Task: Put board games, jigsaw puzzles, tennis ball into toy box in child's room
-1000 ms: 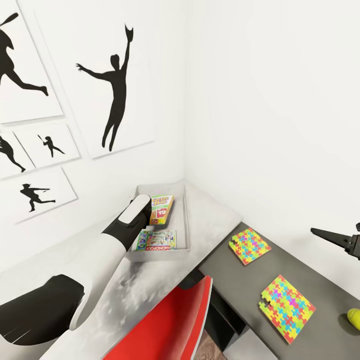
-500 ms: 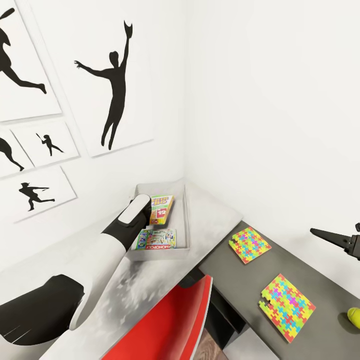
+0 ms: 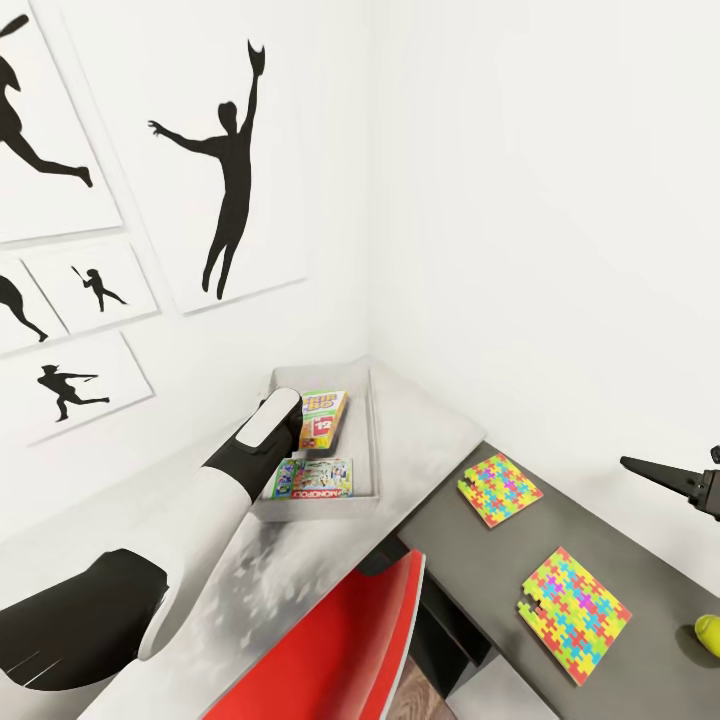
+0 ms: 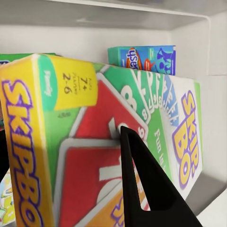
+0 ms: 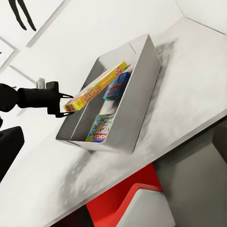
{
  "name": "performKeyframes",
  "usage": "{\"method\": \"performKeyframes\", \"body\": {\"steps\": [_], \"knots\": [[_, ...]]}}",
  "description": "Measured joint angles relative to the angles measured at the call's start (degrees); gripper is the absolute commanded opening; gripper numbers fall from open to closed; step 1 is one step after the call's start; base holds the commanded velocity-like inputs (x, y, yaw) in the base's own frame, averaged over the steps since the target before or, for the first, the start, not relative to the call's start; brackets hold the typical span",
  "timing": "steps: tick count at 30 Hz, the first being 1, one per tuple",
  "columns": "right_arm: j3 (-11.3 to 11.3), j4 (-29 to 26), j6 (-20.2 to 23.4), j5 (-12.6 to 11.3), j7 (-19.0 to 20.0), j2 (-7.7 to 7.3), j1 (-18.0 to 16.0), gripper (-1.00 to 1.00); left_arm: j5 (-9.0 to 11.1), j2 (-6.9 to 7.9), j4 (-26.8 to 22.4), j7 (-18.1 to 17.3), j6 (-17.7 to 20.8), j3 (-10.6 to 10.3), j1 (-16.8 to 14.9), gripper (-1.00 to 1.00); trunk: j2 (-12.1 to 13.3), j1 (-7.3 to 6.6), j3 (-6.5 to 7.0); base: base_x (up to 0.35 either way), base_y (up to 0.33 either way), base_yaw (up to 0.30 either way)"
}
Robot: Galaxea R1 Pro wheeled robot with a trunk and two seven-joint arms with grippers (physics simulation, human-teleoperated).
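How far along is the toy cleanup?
Done: Monopoly and a blue game lie in the toy box. In hand: left tool holds the Skip-Bo box over it. Left: two jigsaw puzzles and the tennis ball on the table.

Your left arm reaches forward, its end effector [image 5: 62,105] clamped on one end of the Skip-Bo box [image 5: 94,92], one finger [image 4: 142,179] across the box's face. Your right end effector [image 3: 668,476] hangs level, fingers pointing left; whether they are parted is unclear.

Tennis ball [image 3: 708,637] edge-cropped.
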Motion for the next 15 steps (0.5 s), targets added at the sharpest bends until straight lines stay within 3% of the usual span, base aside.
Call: {"method": "performKeyframes", "body": {"steps": [15], "knots": [[0.0,0.0,0.0,0.0,0.0,-0.08,0.0,1.0,0.1,0.22,0.0,0.0,0.0,0.0,0.0,-1.0,0.0,0.0,-0.85,0.0,0.0,0.0]]}}
